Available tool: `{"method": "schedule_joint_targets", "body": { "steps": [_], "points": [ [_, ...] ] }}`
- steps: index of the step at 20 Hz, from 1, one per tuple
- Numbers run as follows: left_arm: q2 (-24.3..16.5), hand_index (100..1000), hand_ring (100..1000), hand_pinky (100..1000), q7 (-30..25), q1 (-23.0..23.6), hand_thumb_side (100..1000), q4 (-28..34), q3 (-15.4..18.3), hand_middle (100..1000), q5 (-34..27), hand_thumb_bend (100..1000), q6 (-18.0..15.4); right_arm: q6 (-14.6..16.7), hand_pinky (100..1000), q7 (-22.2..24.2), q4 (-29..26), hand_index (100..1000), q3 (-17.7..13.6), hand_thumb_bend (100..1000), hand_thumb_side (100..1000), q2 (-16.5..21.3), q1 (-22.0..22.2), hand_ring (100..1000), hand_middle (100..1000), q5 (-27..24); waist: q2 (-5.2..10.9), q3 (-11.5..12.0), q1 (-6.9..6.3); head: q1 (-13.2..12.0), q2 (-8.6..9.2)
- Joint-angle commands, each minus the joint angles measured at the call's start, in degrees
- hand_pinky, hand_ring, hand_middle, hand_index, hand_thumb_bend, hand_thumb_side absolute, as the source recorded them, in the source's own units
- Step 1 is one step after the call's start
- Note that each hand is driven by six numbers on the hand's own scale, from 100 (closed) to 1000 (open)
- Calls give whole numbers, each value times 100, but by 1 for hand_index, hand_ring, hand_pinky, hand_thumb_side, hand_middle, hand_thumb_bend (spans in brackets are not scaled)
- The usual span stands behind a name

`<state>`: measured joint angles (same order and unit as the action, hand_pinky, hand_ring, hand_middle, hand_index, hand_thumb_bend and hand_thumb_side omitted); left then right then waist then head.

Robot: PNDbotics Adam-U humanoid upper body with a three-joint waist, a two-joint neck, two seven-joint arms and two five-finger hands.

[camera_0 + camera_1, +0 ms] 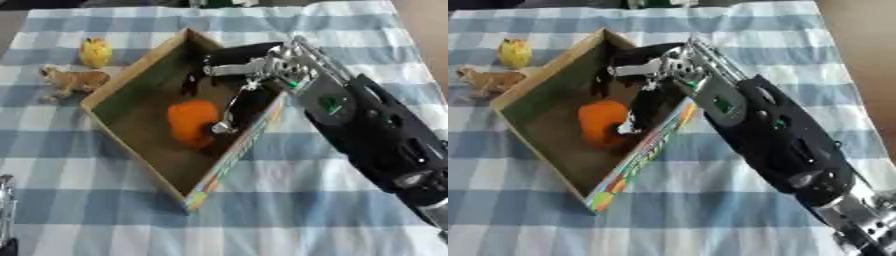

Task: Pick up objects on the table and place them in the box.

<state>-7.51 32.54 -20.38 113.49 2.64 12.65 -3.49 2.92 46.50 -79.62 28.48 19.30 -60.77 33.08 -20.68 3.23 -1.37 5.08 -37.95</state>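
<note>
A shallow wooden box [140, 70] with a colourful front rim lies askew on the checked cloth. An orange rounded object [191, 121] rests on the box floor. My right hand [249, 75] reaches into the box from the right. Its dark fingers [229, 111] hang spread and bent, just above and beside the orange object. A yellow toy [94, 52] and a brown animal figure [77, 80] lie on the cloth left of the box. Only a silver sliver of my left hand [5, 210] shows at the lower left edge.
The blue and white checked cloth [289, 210] covers the table. My black right forearm [376, 135] crosses the right side above the cloth. The bare table edge [864, 60] shows at the far right.
</note>
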Motion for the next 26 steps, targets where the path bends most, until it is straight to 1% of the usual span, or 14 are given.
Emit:
{"method": "schedule_joint_targets", "body": {
  "steps": [1,5,8,9,10,11,14,16,19,22,24,26],
  "points": [
    [-30,701,570,489,-5,-58,783,110,-3,587,-26,100,1,44,810,-26,-170,907,-137,595,400,49,-138,971,795,-22,134,4,-12,-18,70],
    [-31,702,570,489,0,-54,783,110,-1,587,-27,100,1,30,812,-168,-355,908,-324,633,434,117,-171,974,795,-94,150,-1,-10,-51,78],
    [-36,702,570,489,1,-58,782,110,1,587,-23,100,-4,-42,811,-404,-625,906,-562,639,466,202,-200,973,790,-229,158,-13,-11,-80,82],
    [-41,702,570,490,2,-60,781,110,2,587,-21,100,-4,-83,810,-497,-745,905,-662,638,502,237,-204,973,786,-290,160,-18,-15,-89,78],
    [-51,703,570,490,3,-64,780,110,4,587,-18,100,-5,-138,810,-622,-904,905,-791,637,515,284,-202,972,784,-367,162,-23,-19,-95,72],
    [-67,703,571,490,5,-72,778,110,6,587,-14,100,-8,-204,808,-747,-1070,904,-913,625,558,336,-192,969,778,-446,163,-30,-22,-95,62],
    [-149,705,572,491,9,-120,773,110,3,588,4,100,-25,-458,806,-1222,-1647,902,-1303,604,604,568,-107,965,770,-716,164,-66,-27,-74,29],
    [-222,706,573,491,5,-168,767,110,-4,589,15,100,-40,-670,801,-1545,-1991,900,-1531,562,623,736,-4,964,762,-909,164,-97,-33,-59,26],
    [-386,710,575,492,2,-267,752,110,-18,590,43,100,-74,-1057,791,-2145,-2496,897,-1890,436,628,996,228,960,747,-1297,165,-154,-51,-63,27],
    [-632,713,576,492,-8,-413,735,110,-45,592,88,100,-115,-1385,783,-2790,-2932,886,-2213,303,596,1216,555,955,736,-1703,162,-218,-76,-88,28],
    [-806,718,578,493,-14,-529,723,110,-60,594,128,100,-122,-1524,777,-3202,-3166,878,-2366,242,608,1325,789,951,728,-1994,160,-258,-89,-117,26],
    [-1006,725,579,493,-24,-667,708,110,-71,596,187,100,-89,-1566,772,-3612,-3365,869,-2499,169,615,1403,1026,944,716,-2309,160,-295,-103,-150,26]
  ]
}}
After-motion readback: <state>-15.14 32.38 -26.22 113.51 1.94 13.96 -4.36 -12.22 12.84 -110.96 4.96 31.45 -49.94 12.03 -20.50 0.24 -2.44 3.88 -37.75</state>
